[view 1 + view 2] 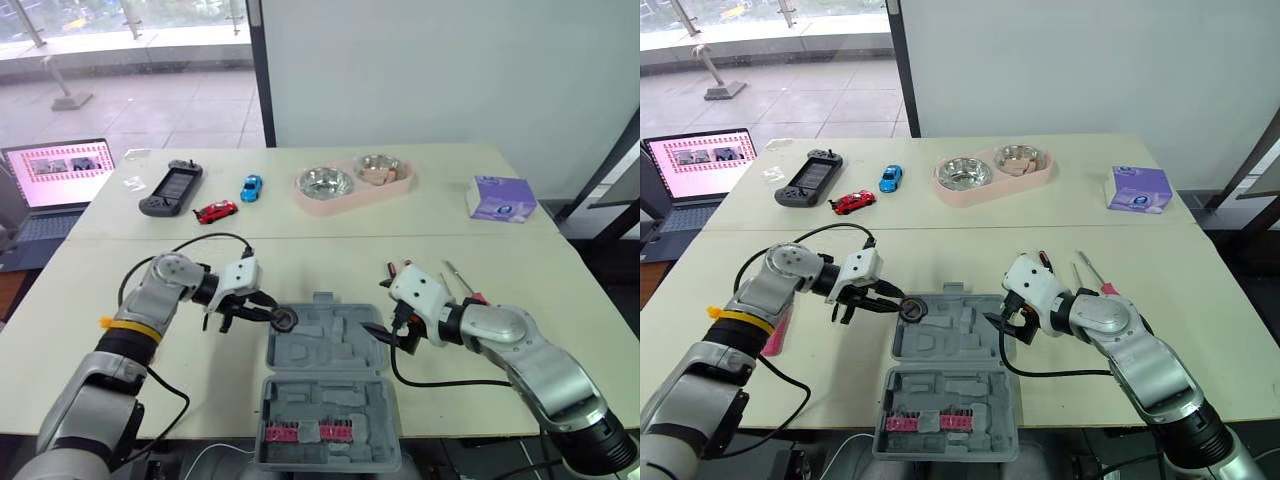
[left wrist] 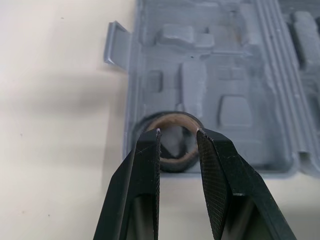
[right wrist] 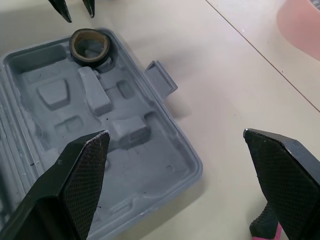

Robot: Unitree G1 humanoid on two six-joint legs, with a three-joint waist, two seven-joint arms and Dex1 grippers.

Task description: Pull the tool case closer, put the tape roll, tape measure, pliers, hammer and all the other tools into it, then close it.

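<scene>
The grey tool case (image 1: 330, 345) lies open near the table's front edge, its lid (image 1: 320, 432) toward me holding pink bits. A dark tape roll (image 1: 286, 320) rests in the tray's far left corner. My left gripper (image 1: 266, 311) hovers just left of the roll, only slightly open, its fingertips (image 2: 152, 145) short of the roll (image 2: 174, 118) and not touching it. My right gripper (image 1: 385, 335) is wide open above the tray's right edge (image 3: 192, 167), with nothing between its fingers. Beyond my right wrist, red-handled pliers (image 1: 395, 270) and a screwdriver (image 1: 462, 282) lie on the table.
A pink-handled tool (image 1: 775, 330) lies by my left forearm. At the back stand a pink double bowl (image 1: 355, 185), a game controller (image 1: 170, 190), a red toy car (image 1: 215, 211), a blue toy car (image 1: 250, 187) and a tissue box (image 1: 502, 197). A laptop (image 1: 55, 180) sits far left.
</scene>
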